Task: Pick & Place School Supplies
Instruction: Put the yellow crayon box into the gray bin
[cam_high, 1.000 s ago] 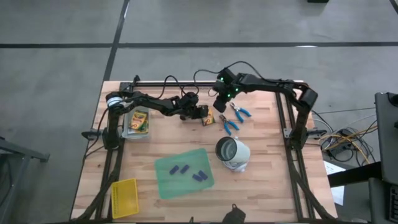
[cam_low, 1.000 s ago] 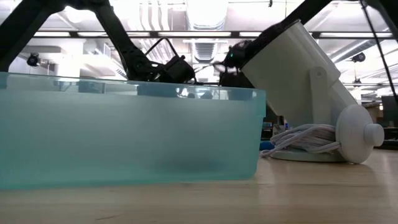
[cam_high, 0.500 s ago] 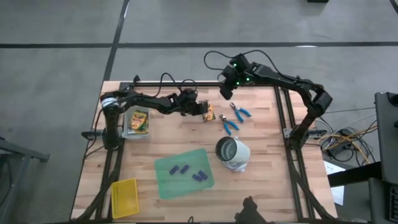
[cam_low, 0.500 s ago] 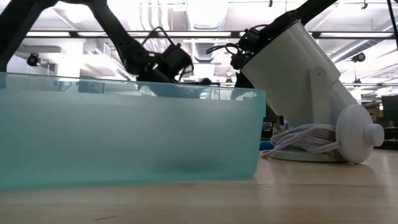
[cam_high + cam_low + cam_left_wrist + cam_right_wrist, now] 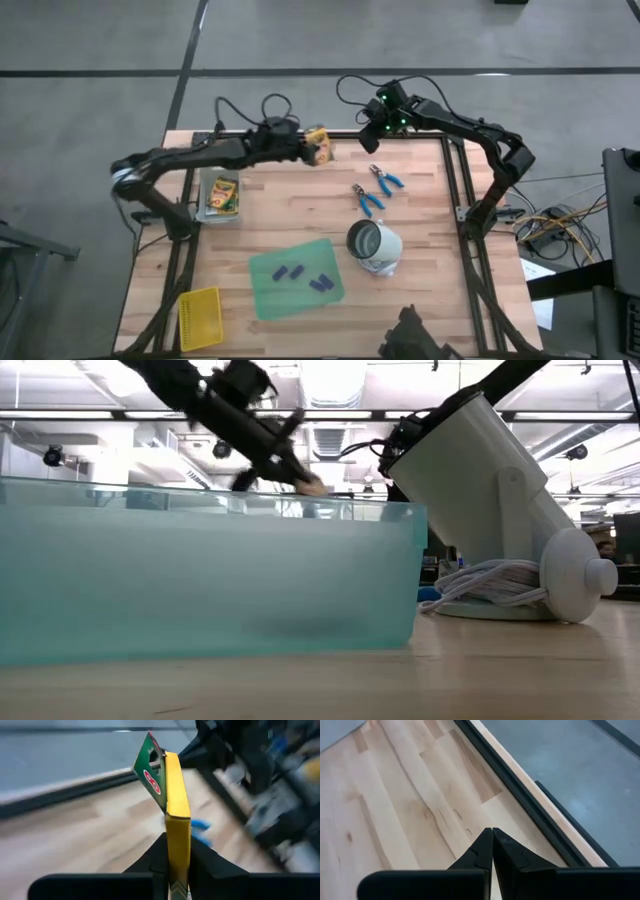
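My left gripper (image 5: 305, 150) is raised over the table's far middle, shut on a yellow-and-green crayon box (image 5: 319, 147). My right gripper (image 5: 372, 135) hangs shut and empty above the table's far edge, just right of that box. Two blue-handled metal tools (image 5: 376, 190) lie flat on the wood below it. Another crayon box (image 5: 222, 194) lies in a pale tray at the left. Several purple-blue pieces (image 5: 303, 277) rest in the translucent green bin (image 5: 270, 295) near the front. My left gripper pinches the crayon box (image 5: 176, 795) between its two fingers (image 5: 159, 856), which press on the two broad faces of the lower end (image 5: 178, 832). The box stands out past the fingertips, narrow yellow edge toward the wrist camera and green flap open at its free end, lifted clear of the table.
A white cup-shaped device (image 5: 375, 245) with a coiled cord (image 5: 490, 582) stands tilted on its base right of centre. A yellow mesh basket (image 5: 198, 318) sits at the front left corner. A black rail (image 5: 520, 795) runs along the far edge.
My left gripper has risen and gone toward the far edge while rolling, and the crayon box has come off the table with it. My right gripper has drawn back up and toward the far right, away from the box, staying shut.
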